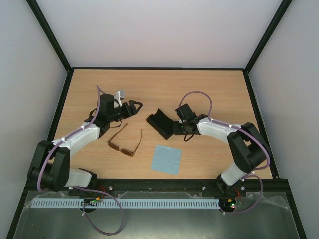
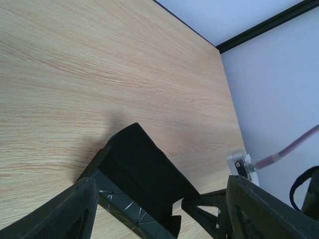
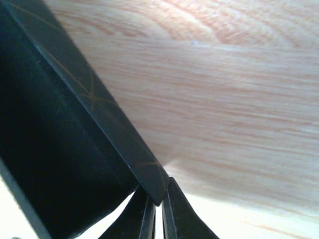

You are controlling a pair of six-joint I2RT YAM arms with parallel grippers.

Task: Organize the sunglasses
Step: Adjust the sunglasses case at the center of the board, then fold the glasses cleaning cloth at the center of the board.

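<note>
Nearest to the top camera, at the 6 o'clock edge of the table (image 1: 214, 94), are the left arm base (image 1: 75, 179) and the right arm base (image 1: 230, 175). From there the left gripper (image 1: 134, 105) reaches to about 10 o'clock of the table centre. Its two fingers (image 2: 60, 214) are wide apart and hold nothing; in the left wrist view only the wood, the black case (image 1: 160, 123) and the right gripper's fingers show between them, farther off.

The sunglasses (image 1: 123, 149) lie flat on the wood at about 8 o'clock of the centre, at 6 o'clock of the left gripper and apart from it. Their temple arms are unfolded and point towards 12 to 1 o'clock, and the front with the amber lenses is on the near side. Neither gripper touches them.

The black case is close to the centre, at 2 o'clock of the sunglasses, and it stands open. The right gripper (image 1: 175, 130) is at its 4 o'clock end. In the right wrist view its fingers are pressed almost together on a thin corner of the case wall, so this pincer is clamped on the case.

The light blue cloth (image 1: 166, 160) lies flat at 6 o'clock of the case and at 3 to 4 o'clock of the sunglasses, near them but not touching
</note>
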